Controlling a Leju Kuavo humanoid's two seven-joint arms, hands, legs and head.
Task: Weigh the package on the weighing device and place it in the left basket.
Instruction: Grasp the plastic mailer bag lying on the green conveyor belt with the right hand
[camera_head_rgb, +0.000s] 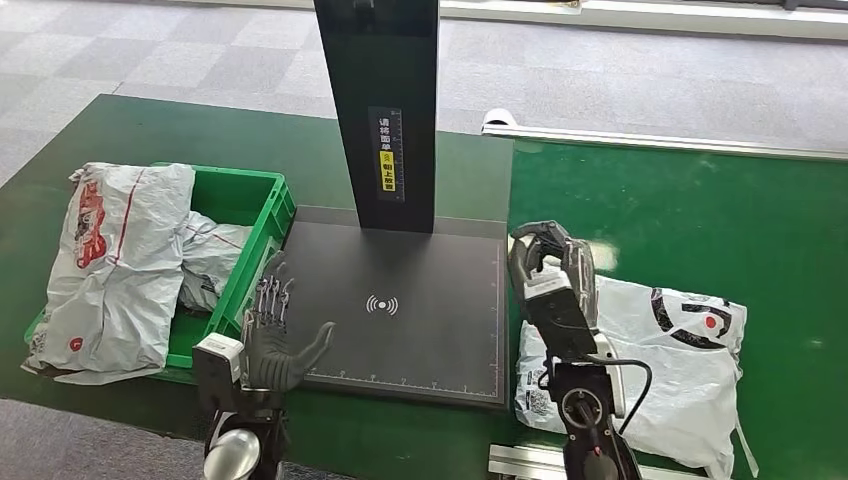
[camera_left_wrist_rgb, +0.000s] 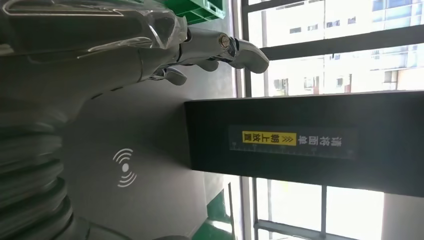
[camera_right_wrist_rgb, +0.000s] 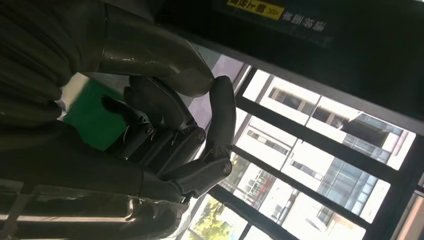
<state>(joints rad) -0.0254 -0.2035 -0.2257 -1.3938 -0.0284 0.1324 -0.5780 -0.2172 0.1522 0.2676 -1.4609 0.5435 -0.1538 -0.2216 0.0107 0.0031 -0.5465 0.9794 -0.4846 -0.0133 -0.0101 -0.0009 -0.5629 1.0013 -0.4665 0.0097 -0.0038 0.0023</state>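
Left hand (camera_head_rgb: 272, 340): fingers spread, palm empty, at the 7 o'clock corner of the weighing device (camera_head_rgb: 400, 310), fingertips over the device's left edge just beside the green basket (camera_head_rgb: 262, 200). Right hand (camera_head_rgb: 548, 262): fingers curled in on nothing, raised at the device's right edge, 3 o'clock from the wireless symbol on the plate. Directly under and beyond that hand, toward 4 o'clock: the package (camera_head_rgb: 660, 360), a white plastic mailer with black and red print, flat on the green worktop (camera_head_rgb: 700, 220), touching or nearly touching the device's right side. Long axis roughly from 9 o'clock to 3 o'clock, printed end toward 3 o'clock. Black upright post (camera_head_rgb: 385, 110) at the plate's 12 o'clock edge, bearing a yellow label. In the basket at 9 o'clock: two white bags (camera_head_rgb: 120, 260), the larger with red print draped over the near-left rim. Grey carpet-tile floor (camera_head_rgb: 200, 50) past the worktop.
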